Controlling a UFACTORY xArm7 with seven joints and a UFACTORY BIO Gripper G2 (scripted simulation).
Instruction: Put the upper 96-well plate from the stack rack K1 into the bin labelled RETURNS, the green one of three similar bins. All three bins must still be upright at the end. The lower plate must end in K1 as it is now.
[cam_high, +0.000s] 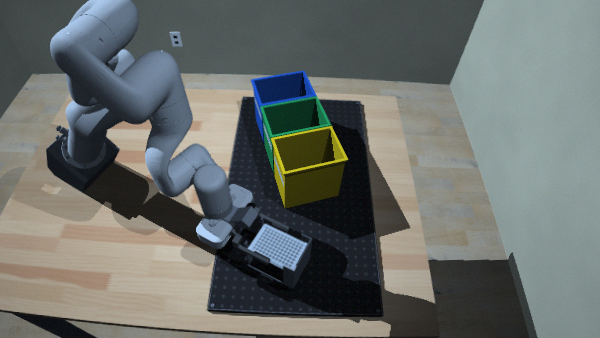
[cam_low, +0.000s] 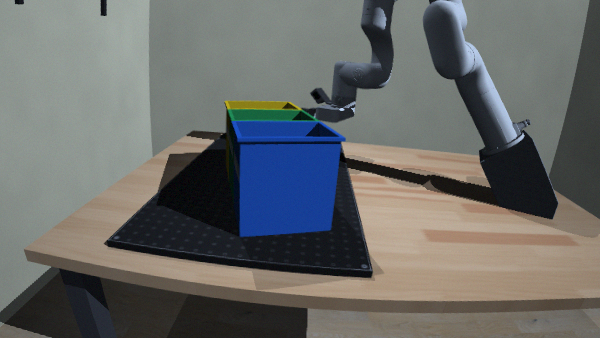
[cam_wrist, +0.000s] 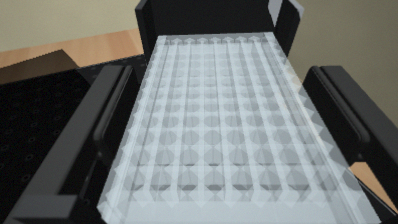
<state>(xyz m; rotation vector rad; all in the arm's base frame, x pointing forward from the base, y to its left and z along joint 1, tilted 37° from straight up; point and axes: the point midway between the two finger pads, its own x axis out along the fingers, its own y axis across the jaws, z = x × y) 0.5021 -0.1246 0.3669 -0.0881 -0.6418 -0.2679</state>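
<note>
Dark grey wall bearing white socket; pale wall adjoining. Wooden table standing on plank floor. Light casting hard shadows.

A wooden table is lying beneath a black dotted board. Beyond the board, a white outlet is showing on the wall.

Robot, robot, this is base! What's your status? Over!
Gripper shut on the upper plate. Green bin upright. Yellow bin stands between plate and green bin. Over.
</note>
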